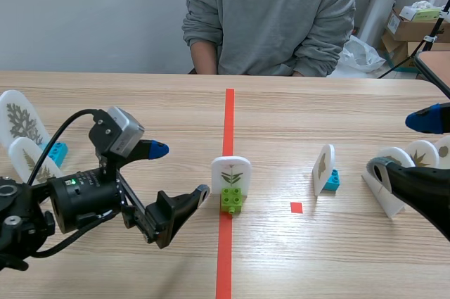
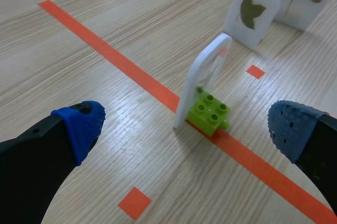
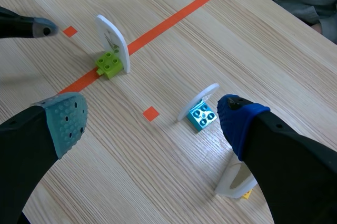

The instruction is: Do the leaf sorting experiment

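**Nearer side: left**

Green-based leaf card [image 1: 230, 169] stands upright on the tabletop's [image 1: 140, 102] centre line, at 3 o'clock from the left fingers [image 1: 156, 149], spread wide and empty; the right fingers [image 3: 66, 121], also open and empty, sit farther off

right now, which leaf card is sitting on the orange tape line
The white leaf card on the green brick, mid-table. The card on the blue brick and the rest stand on bare wood, off the line.

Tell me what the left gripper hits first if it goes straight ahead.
The left gripper would probably meet the leaf card on its green brick, standing dead ahead between its open fingers.
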Robot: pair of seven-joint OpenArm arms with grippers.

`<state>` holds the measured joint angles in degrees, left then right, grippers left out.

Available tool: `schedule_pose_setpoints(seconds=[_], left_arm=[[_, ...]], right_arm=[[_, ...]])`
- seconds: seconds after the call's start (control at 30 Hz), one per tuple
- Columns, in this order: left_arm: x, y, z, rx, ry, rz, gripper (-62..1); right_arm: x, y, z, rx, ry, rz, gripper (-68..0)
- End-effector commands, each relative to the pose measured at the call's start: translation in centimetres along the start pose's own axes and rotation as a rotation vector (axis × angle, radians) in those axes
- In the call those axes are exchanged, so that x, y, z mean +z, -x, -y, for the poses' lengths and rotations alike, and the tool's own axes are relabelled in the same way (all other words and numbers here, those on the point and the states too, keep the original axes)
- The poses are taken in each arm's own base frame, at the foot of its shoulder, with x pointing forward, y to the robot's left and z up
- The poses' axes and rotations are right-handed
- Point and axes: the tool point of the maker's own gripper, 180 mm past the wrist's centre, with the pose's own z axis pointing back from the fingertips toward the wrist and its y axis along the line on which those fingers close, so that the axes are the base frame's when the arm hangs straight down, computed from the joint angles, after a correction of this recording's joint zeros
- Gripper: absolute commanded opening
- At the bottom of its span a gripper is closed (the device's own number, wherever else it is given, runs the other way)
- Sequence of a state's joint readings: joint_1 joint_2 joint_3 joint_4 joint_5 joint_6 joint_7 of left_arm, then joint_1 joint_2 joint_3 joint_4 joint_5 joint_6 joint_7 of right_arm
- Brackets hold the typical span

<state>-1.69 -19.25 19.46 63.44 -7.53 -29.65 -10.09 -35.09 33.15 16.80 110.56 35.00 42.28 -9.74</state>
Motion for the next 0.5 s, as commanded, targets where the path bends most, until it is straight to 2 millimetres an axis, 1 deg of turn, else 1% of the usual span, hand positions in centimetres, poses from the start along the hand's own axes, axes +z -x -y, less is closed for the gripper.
schedule_pose_setpoints(seconds=[0.0,0.1,0.27,0.47], left_arm=[[-0.6,-1.0,0.0,0.009,-0.008,0.043,1.4],[-1.5,-0.5,0.1,0.017,-0.023,0.049,1.4],[-2.7,0.3,0.9,0.035,-0.017,0.044,1.4],[-3.6,0.8,1.6,0.033,-0.034,0.042,1.4]], right_arm=[[0.0,-0.6,0.1,0.008,-0.006,0.02,-16.9],[0.0,-0.6,0.1,0.008,-0.006,0.02,-16.9],[0.0,-0.6,0.1,0.009,-0.006,0.021,-16.9],[0.0,-0.6,0.1,0.009,-0.006,0.02,-16.9]])
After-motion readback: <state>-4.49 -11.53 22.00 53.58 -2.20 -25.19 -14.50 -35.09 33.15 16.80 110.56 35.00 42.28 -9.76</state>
